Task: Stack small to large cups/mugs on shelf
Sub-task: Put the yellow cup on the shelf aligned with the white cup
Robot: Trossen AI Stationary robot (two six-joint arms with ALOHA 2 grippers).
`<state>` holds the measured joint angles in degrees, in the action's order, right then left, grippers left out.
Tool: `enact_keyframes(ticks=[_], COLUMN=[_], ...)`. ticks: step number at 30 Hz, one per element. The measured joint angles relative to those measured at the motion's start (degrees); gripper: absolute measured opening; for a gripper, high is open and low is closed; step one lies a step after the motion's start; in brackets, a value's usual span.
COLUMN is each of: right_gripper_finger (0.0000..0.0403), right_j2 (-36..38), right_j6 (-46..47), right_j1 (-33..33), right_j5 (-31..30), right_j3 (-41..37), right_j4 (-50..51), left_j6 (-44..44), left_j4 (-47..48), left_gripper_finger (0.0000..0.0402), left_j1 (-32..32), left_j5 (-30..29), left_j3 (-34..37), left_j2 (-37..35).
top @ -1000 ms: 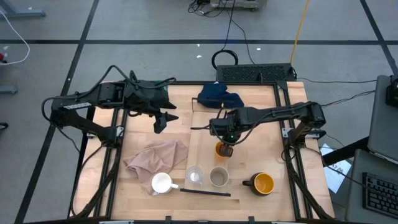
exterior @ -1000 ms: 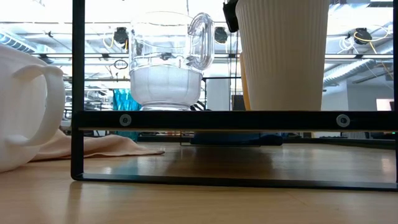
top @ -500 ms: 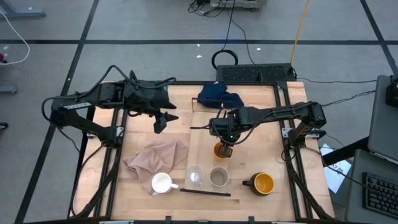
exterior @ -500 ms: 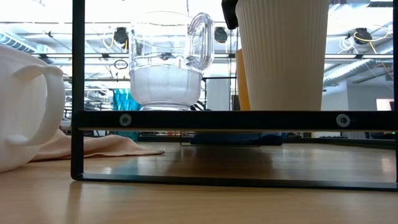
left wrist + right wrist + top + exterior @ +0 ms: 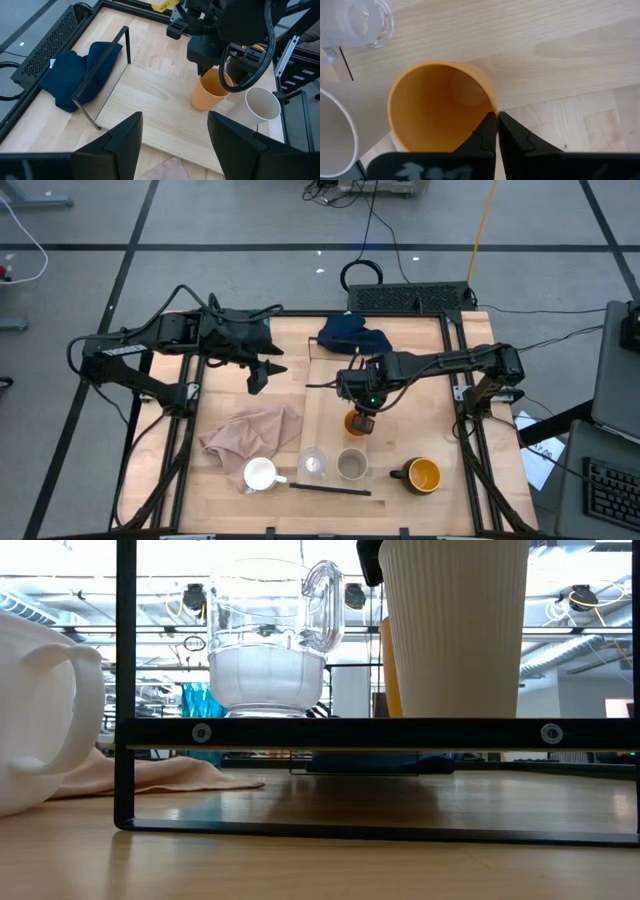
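A small orange cup [image 5: 356, 421] stands on the pale shelf board [image 5: 325, 405], behind the tiny clear cup [image 5: 313, 463] and the beige cup [image 5: 351, 466], which stand at the board's near end. My right gripper [image 5: 362, 416] is shut on the orange cup. A white mug [image 5: 260, 474] stands on the table left of the board and a dark yellow-lined mug [image 5: 424, 475] to its right. My left gripper [image 5: 258, 380] hangs open and empty over the table's far left part. The teal tumbler is out of view. My right gripper holds the orange cup by its rim [image 5: 491, 106], with one finger [image 5: 485, 134] inside the cup and the other [image 5: 514, 136] outside its wall. The fingers come from above, pointing down. In the left wrist view the cup [image 5: 209, 91] stands with its base on the board.
A dark blue cloth [image 5: 352, 333] lies at the board's far end beside a black upright frame [image 5: 102, 65]. A beige cloth [image 5: 255, 430] lies left of the board. A black frame bar [image 5: 380, 732] crosses the board's near end.
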<state>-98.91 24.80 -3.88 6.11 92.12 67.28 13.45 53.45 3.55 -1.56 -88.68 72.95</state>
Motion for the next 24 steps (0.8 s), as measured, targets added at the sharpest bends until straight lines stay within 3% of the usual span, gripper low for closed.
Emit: enact_keyframes(ticks=[24], right_gripper_finger=[0.0041], right_j2=[0.0], right_j6=[-0.1], right_j1=[0.0], right_j5=[1.6], right_j3=[0.0], right_j4=[-1.1], left_j6=[0.0], left_j4=[0.0], left_gripper_finger=[0.0223], left_j1=[0.0], left_j5=[0.0], left_j3=[0.0], left_j2=[0.0])
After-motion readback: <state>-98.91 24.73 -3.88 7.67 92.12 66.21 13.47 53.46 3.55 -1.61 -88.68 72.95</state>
